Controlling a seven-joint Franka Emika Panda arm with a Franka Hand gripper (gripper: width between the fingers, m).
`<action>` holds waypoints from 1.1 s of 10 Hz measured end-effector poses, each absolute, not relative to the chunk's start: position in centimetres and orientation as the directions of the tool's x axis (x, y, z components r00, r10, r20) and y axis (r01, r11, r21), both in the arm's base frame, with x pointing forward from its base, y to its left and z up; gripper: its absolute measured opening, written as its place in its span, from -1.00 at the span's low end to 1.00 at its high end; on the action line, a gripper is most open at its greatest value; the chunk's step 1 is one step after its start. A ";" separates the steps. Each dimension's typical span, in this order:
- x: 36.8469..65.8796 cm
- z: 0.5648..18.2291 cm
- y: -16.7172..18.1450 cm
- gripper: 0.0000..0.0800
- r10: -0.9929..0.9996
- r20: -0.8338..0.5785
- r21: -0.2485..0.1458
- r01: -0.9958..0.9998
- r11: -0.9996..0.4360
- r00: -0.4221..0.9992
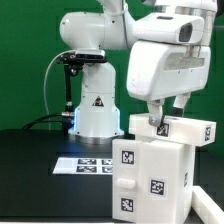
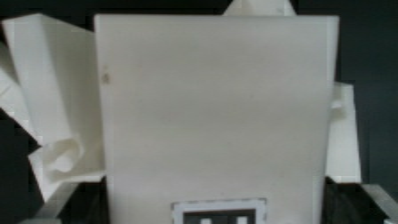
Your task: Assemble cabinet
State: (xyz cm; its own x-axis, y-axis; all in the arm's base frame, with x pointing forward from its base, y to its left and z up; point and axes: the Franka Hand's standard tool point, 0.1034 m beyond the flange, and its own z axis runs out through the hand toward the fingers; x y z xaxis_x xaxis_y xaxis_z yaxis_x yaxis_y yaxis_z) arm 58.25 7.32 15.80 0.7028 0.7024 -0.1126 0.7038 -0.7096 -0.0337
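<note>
The white cabinet (image 1: 150,175) stands at the exterior view's lower right, a box of panels with black-and-white tags on its front. A flat white top panel (image 1: 178,128) lies across its top. My gripper (image 1: 159,121) reaches down onto that panel. In the wrist view the panel (image 2: 214,100) fills the middle, with a tag (image 2: 214,212) at its near end. My gripper (image 2: 214,200) straddles it, and a dark finger (image 2: 64,196) presses against each long edge with no gap showing. Other white cabinet parts (image 2: 45,90) show beside the panel.
The marker board (image 1: 92,163) lies flat on the black table to the exterior view's left of the cabinet. The arm's white base (image 1: 95,110) stands behind it. A black stand with cables (image 1: 68,85) rises at the back left.
</note>
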 end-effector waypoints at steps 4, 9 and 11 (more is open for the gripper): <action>58.1 15.8 7.4 0.38 0.436 -0.108 -0.027 0.435 -0.900 0.894; 58.1 15.8 7.5 0.38 0.029 -0.107 -0.057 0.023 -0.998 0.994; 58.2 15.8 7.7 0.38 -0.114 -0.113 -0.044 -0.119 -0.992 0.987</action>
